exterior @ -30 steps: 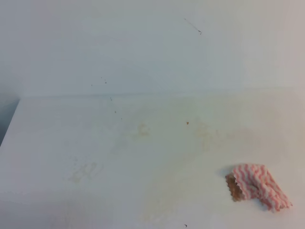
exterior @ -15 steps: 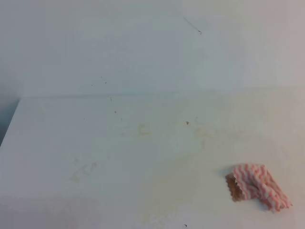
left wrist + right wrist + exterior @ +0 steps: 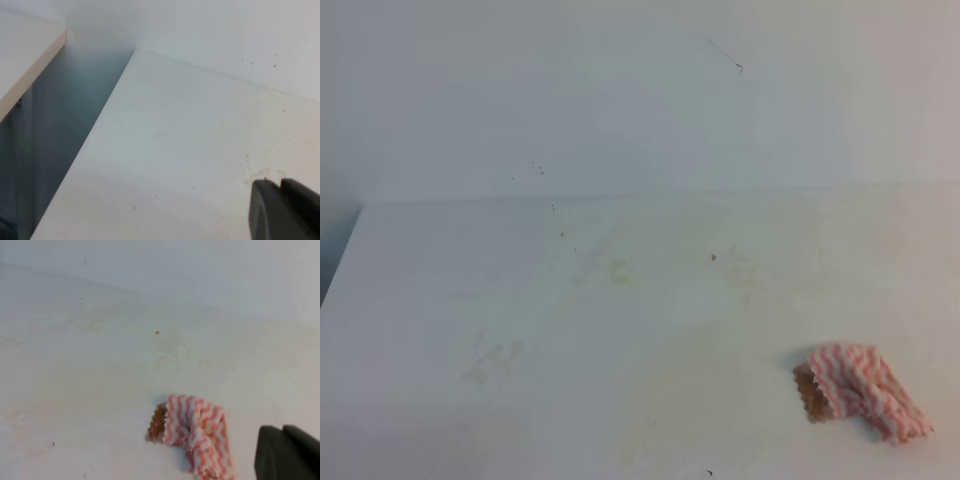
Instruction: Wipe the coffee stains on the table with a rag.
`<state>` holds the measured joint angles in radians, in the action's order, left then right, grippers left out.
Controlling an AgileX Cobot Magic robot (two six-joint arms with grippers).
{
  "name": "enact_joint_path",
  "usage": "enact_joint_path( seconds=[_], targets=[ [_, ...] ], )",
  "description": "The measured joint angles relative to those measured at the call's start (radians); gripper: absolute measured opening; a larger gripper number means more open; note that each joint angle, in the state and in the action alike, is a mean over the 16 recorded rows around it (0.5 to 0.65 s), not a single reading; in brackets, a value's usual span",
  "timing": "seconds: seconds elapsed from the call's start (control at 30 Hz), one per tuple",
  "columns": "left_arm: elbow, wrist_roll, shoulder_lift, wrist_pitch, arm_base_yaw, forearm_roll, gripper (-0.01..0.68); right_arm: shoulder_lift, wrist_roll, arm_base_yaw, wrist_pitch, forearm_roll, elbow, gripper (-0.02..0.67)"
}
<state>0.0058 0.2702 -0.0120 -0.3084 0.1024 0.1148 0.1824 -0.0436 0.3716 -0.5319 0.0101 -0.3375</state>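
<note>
The rag (image 3: 860,391) lies released at 5 o'clock on the surface (image 3: 470,280) — only faint smudges remain — beside the right end effector (image 3: 287,452), pressed together and holding nothing.

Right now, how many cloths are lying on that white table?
1. The pink-and-white striped rag lies bunched on the table near its front right corner, one edge stained brown. Nothing touches it. Neither other view shows a second cloth, though parts of the table lie outside every view.
</note>
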Motion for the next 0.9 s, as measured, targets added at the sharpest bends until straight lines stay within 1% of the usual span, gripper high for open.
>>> enact_joint_path(
  seconds=[0.23,0.4,0.6,0.77,0.9],
  targets=[
    [0.0,0.0,0.003,-0.001,0.0,0.0,-0.003,-0.043,0.028,-0.005,0.203,0.005,0.174,-0.002],
    [-0.004,0.0,0.01,-0.001,0.0,0.0,-0.003,-0.09,0.051,-0.046,0.293,0.007,0.279,-0.002],
    [-0.006,0.0,0.012,-0.001,0.0,0.0,-0.003,-0.147,0.069,-0.165,0.296,0.008,0.35,-0.002],
    [-0.002,0.0,0.012,0.001,0.0,0.0,-0.003,-0.185,0.066,-0.279,0.239,0.009,0.362,-0.002],
    [-0.002,0.0,0.012,0.001,0.0,0.0,-0.003,-0.193,0.06,-0.347,0.204,0.01,0.362,-0.002]
  ],
)
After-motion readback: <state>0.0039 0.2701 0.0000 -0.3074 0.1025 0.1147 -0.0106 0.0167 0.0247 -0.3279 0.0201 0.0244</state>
